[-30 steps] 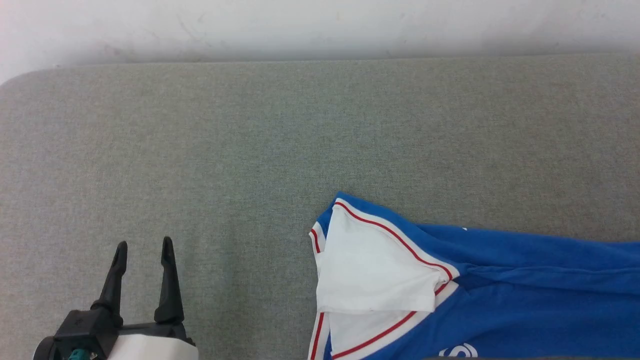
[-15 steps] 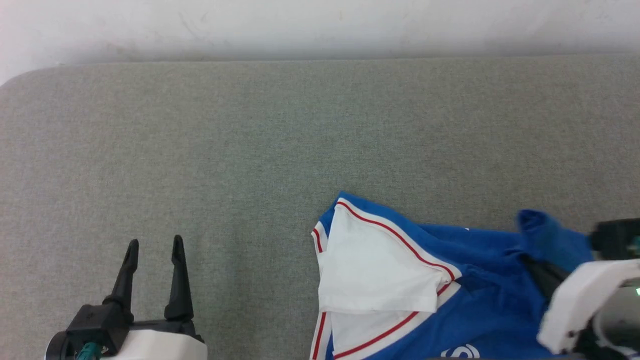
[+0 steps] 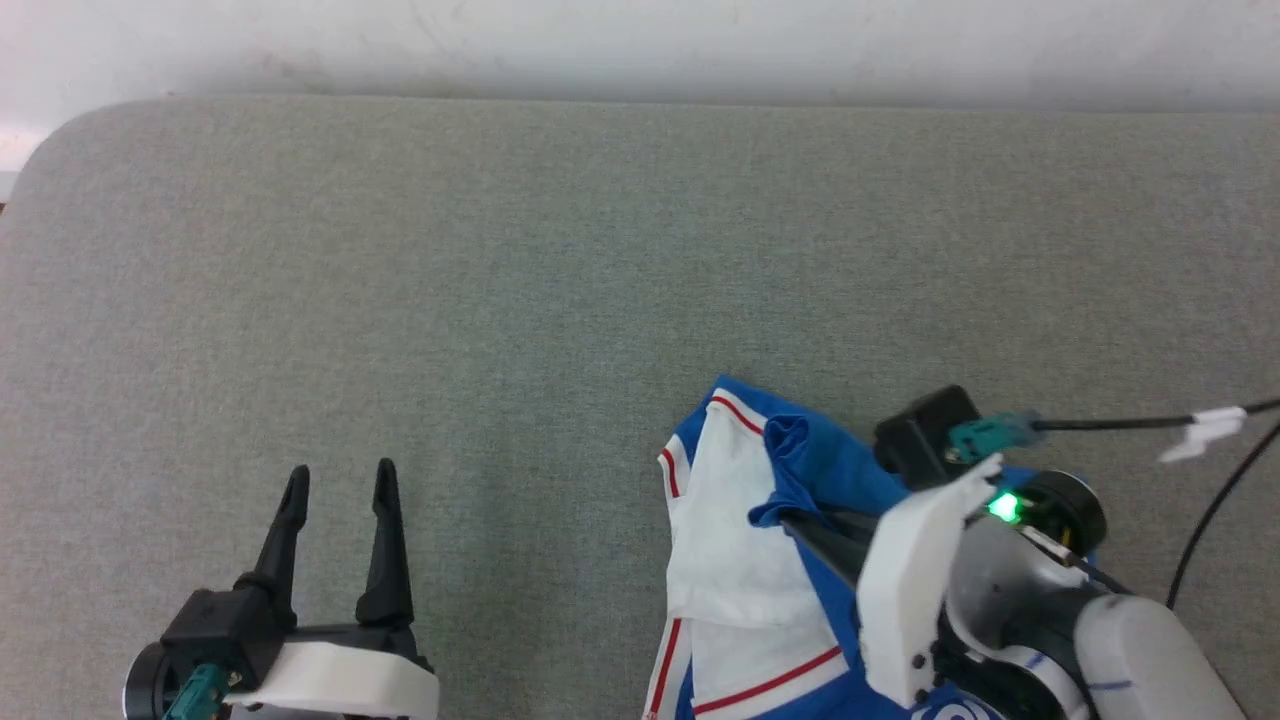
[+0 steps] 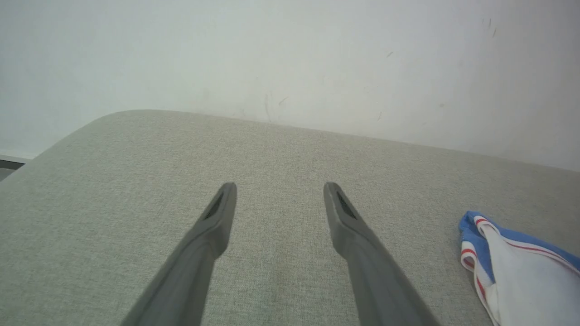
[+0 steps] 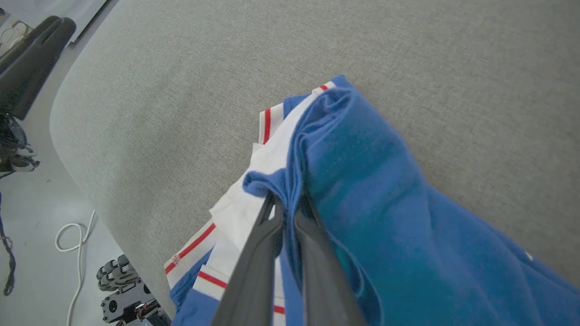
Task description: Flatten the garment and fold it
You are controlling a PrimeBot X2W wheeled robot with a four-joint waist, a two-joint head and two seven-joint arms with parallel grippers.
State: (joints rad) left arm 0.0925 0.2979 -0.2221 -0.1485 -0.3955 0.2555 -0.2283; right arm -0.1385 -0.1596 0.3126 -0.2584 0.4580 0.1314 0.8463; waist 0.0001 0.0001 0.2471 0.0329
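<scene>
Right fingers (image 5: 272, 226) have swung in, dragging the garment's (image 3: 830, 470) blue fold over its white sleeve (image 3: 730, 560).
They pinch it; left fingers (image 3: 385, 540) are spread over the worktop's (image 3: 500, 300) left side.

I get soft, even, bright light in all three views, no glare. In the head view the wall (image 3: 640, 40) washes out pale, with a faint shadow just above the table (image 3: 500, 250). A green lamp (image 3: 1003, 507) glows on the right arm. The left gripper (image 4: 278, 186) and right gripper (image 5: 287, 203) blur toward their views' bottom edges; the garment (image 5: 376, 181) looks slightly soft.
</scene>
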